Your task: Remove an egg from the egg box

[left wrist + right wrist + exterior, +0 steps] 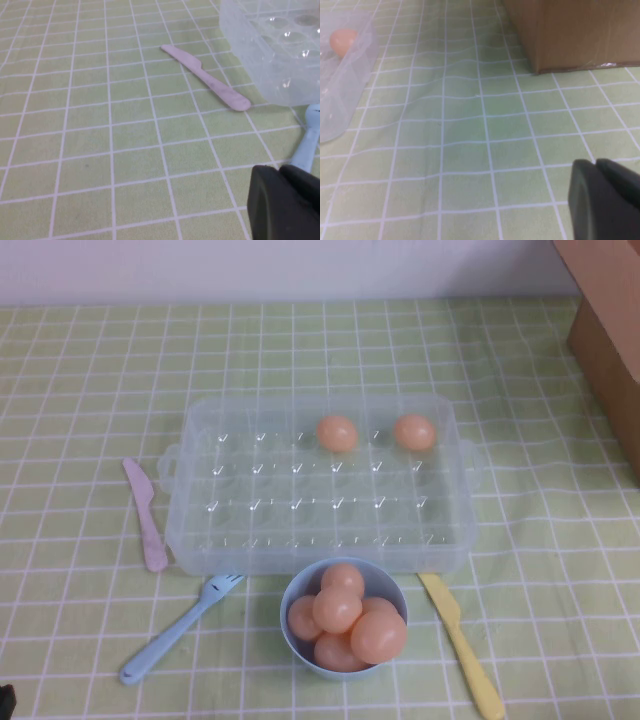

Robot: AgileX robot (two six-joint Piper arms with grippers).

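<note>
The clear plastic egg box (pixel 320 490) lies in the middle of the table. It holds two peach-orange eggs in its far row, one (pixel 337 433) near the middle and one (pixel 414 432) at the far right. The right wrist view shows one egg (pixel 343 41) in the box's corner (pixel 340 95). My left gripper (pixel 279 170) is shut and empty, low over the cloth left of the box (pixel 270 55). My right gripper (pixel 596 163) is shut and empty over the cloth right of the box.
A light-blue bowl (pixel 298 652) with several eggs stands in front of the box. A pink knife (pixel 147 515) lies left of the box, a blue fork (pixel 175 630) front left, a yellow knife (pixel 462 645) front right. A cardboard box (pixel 610 330) stands at the far right.
</note>
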